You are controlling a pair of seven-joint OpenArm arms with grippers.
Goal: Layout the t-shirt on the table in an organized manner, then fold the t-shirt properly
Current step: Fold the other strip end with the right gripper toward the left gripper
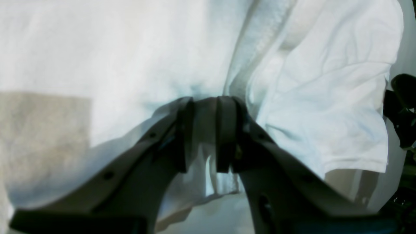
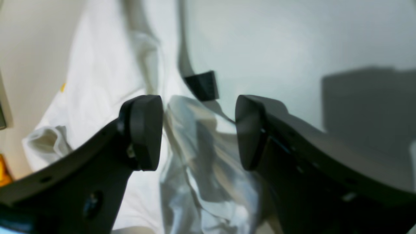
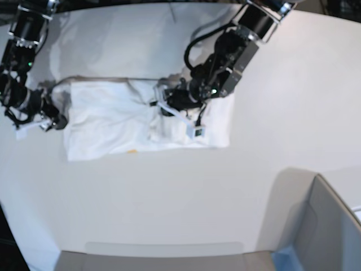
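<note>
In the base view, the right arm reached down along the left edge of the worktop [image 3: 169, 197], its right pincer [image 3: 49, 121] low at the left border of the t-shirt [image 3: 107, 118]. The t-shirt lay as a wide, partly folded white band across the far half of the worktop, a small yellow trace of print showing at its near hem. Further right, the left arm descended from the top edge, bent sharply, with the left pincer [image 3: 163, 104] over the middle of the garment. A grey box [image 3: 330, 226] with a blue corner stood at the lower right, well apart from the shirt. The right wrist view showed what the base view could not: the right pincer [image 2: 198, 130] stood with jaws clearly apart and gripping nothing, a crumpled fold of fabric lying under the gap, the rest of the t-shirt [image 2: 104, 84] extending to the left. The left wrist view showed the left pincer [image 1: 204, 133] with jaws drawn nearly together, nothing clamped between them, the t-shirt [image 1: 325, 97] fabric lying beneath, and a sleeve spread to the right.
</note>
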